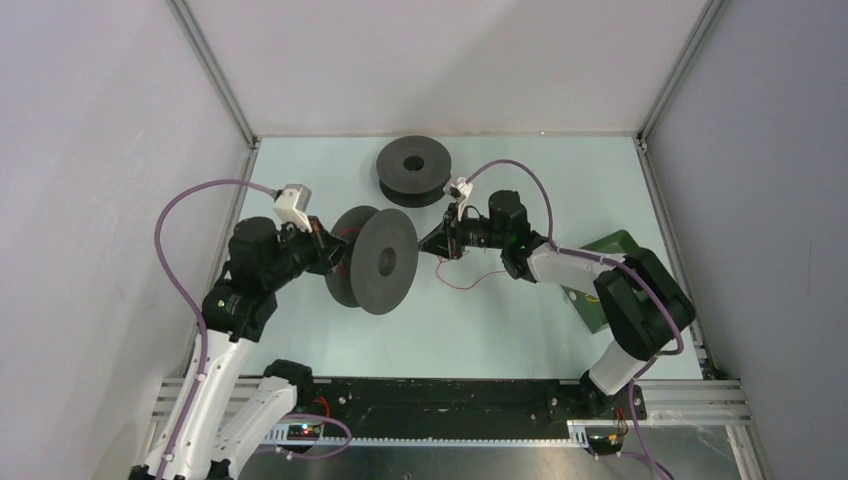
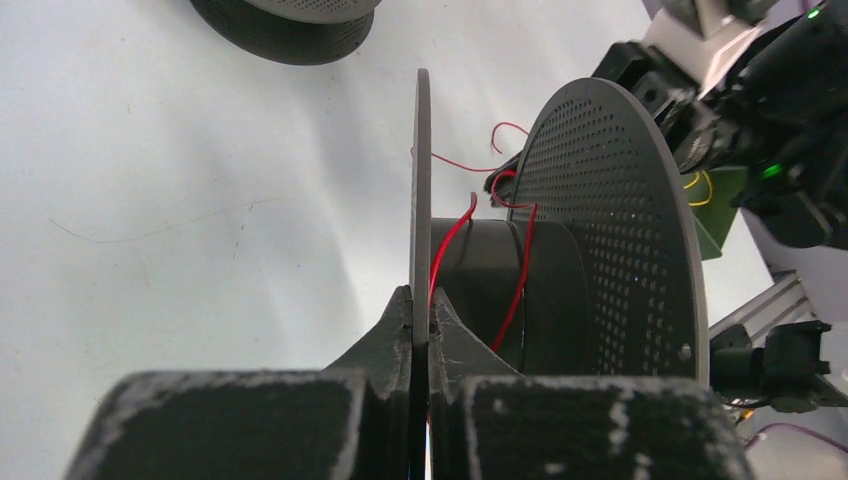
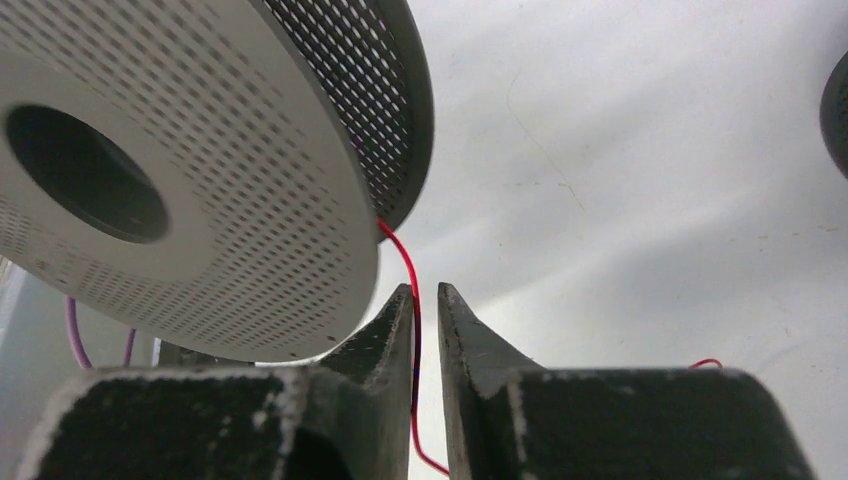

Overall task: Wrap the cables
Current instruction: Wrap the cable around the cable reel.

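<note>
Two cables are on show, and the red cable [image 2: 521,270] is the busy one. A few turns of it lie around the dark hub of the upright spool [image 1: 383,262], crossing between the two flanges. From there it leads off past the perforated flange to the right gripper [image 3: 425,293]. In the right wrist view it drops from the spool's rim straight down the slot between that gripper's jaws, lying against the left-hand one. Those jaws stand almost together with only a narrow slit between them. Whether they actually pinch the cord or merely let it run through, I cannot tell. Beyond the gripper, the loose tail of the red cable lies in a slack loop on the pale table [image 1: 500,340], just below the right arm's wrist in the overhead view. The yellow cable [image 2: 709,188] is well apart from all this. It shows as a small curl at the green tray [image 1: 612,247] on the right side of the table, past the right arm.

The upright spool hangs in the air over the table, held up by the left gripper, its axis running left to right. The left gripper [image 2: 421,318] has its jaws closed tight on the thin flange nearer the left arm, holding it by the rim, one finger on each side. A second spool [image 1: 413,168] lies flat toward the back of the table, apart from the first and from both grippers.
</note>
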